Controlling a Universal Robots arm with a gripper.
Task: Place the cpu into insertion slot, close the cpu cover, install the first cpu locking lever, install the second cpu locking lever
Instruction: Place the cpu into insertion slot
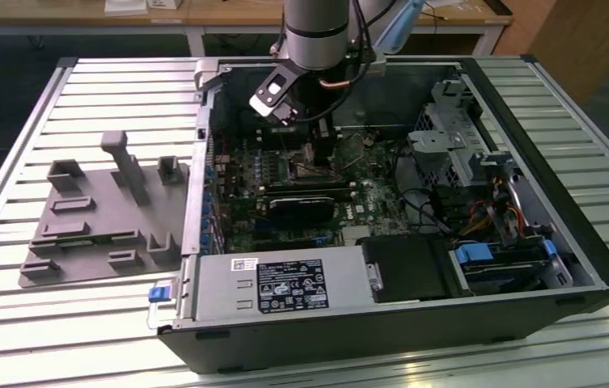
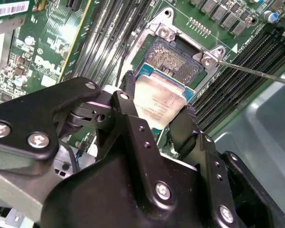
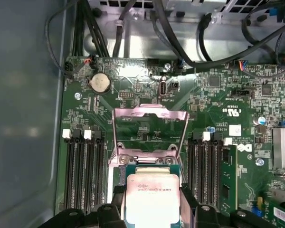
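Observation:
My gripper (image 2: 157, 108) is shut on the cpu (image 2: 154, 97), a flat silver-faced chip held by two opposite edges between black fingers (image 2: 183, 128). The cpu hangs tilted just above the insertion slot (image 2: 175, 58), whose dark contact field lies bare inside its metal rim. In the first wrist view the cpu (image 3: 152, 194) sits between the fingers of the gripper (image 3: 152, 203), and the cpu cover (image 3: 150, 113) stands swung up and open behind the socket. A thin locking lever (image 2: 256, 72) sticks out beside the slot. In the exterior view the arm reaches down into the open computer case (image 1: 563, 202).
Long black memory slots (image 3: 83, 171) flank the socket on both sides. A black card (image 1: 304, 204) lies across the board below the socket. Cables (image 3: 133, 28) hang over the case wall. The power supply (image 1: 282, 287) and a grey fixture (image 1: 99, 218) sit nearer the front.

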